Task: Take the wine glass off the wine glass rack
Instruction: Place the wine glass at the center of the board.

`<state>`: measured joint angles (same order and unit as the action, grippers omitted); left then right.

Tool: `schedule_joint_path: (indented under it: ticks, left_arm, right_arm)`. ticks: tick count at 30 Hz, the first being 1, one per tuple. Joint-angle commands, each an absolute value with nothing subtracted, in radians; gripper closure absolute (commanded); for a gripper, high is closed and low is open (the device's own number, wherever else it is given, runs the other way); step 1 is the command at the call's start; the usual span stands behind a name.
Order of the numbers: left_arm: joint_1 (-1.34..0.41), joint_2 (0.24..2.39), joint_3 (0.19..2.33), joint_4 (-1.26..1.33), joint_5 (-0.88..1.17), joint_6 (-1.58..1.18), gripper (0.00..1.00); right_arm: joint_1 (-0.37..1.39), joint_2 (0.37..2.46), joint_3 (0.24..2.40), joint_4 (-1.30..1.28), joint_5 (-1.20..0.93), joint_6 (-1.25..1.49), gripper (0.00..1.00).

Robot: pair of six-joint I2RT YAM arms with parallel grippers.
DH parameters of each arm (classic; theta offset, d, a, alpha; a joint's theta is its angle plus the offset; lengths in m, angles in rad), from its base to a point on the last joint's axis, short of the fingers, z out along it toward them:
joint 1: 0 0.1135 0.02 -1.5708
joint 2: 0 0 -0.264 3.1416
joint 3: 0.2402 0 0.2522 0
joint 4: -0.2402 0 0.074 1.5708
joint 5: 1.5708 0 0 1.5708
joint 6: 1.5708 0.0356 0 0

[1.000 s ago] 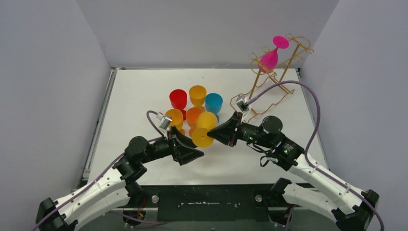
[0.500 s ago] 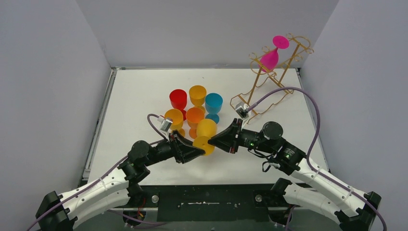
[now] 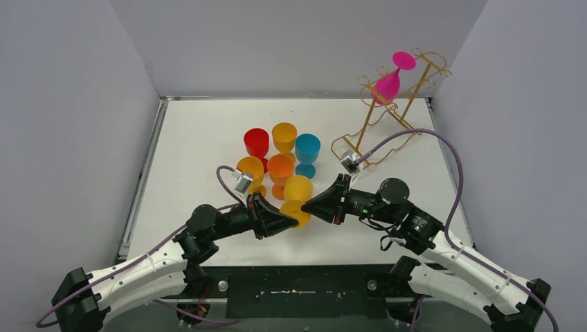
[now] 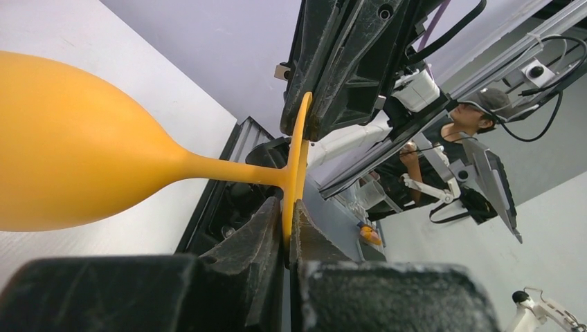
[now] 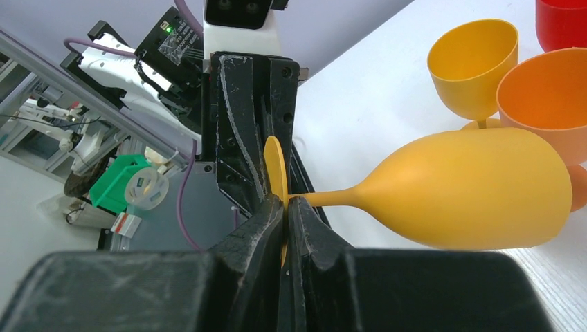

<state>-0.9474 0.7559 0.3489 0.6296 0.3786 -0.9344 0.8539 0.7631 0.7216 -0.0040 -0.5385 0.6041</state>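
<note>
A yellow wine glass (image 3: 297, 188) lies sideways high above the table between my two arms. My left gripper (image 3: 293, 221) is shut on the rim of its round foot, seen edge-on in the left wrist view, where the left gripper (image 4: 287, 207) pinches the disc below the stem and the bowl (image 4: 76, 145) fills the left. My right gripper (image 3: 309, 206) is shut on the same foot from the opposite side; the right gripper (image 5: 285, 204) pinches it beside the stem. A pink wine glass (image 3: 387, 84) hangs upside down on the gold wire wine glass rack (image 3: 405, 111) at the back right.
Several coloured wine glasses stand upright mid-table: red (image 3: 256, 142), amber (image 3: 284, 136), blue (image 3: 307, 147), orange (image 3: 280, 166) and yellow (image 3: 250, 168). The orange one and the yellow one (image 5: 474, 59) stand close beside the held bowl. Grey walls enclose the table.
My left gripper has closed on the yellow glass's foot, having been open a second ago. Both arms and the glass have shifted slightly toward the near edge.
</note>
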Motion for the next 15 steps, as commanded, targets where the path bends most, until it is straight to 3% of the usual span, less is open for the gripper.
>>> schedule_joint_path:
  ticks: [1,8,12,14,15]
  left_arm:
    - [-0.962,0.752,0.38,0.641,0.401,-0.885,1.0]
    - [-0.963,0.758,0.413,0.575,0.453,-0.828,1.0]
    - [-0.963,0.744,0.415,0.549,0.454,-0.798,1.0]
    - [-0.963,0.742,0.429,0.518,0.458,-0.778,1.0]
    - [-0.963,0.739,0.435,0.498,0.456,-0.769,0.93]
  right_arm:
    - [0.867,0.757,0.705,0.017,-0.536,0.621,0.91]
    - [0.873,0.762,0.686,0.037,-0.578,0.624,0.87]
    - [0.873,0.752,0.678,0.043,-0.575,0.633,1.0]
    - [0.874,0.739,0.661,0.07,-0.584,0.643,1.0]
    - [0.874,0.733,0.653,0.083,-0.584,0.646,1.0]
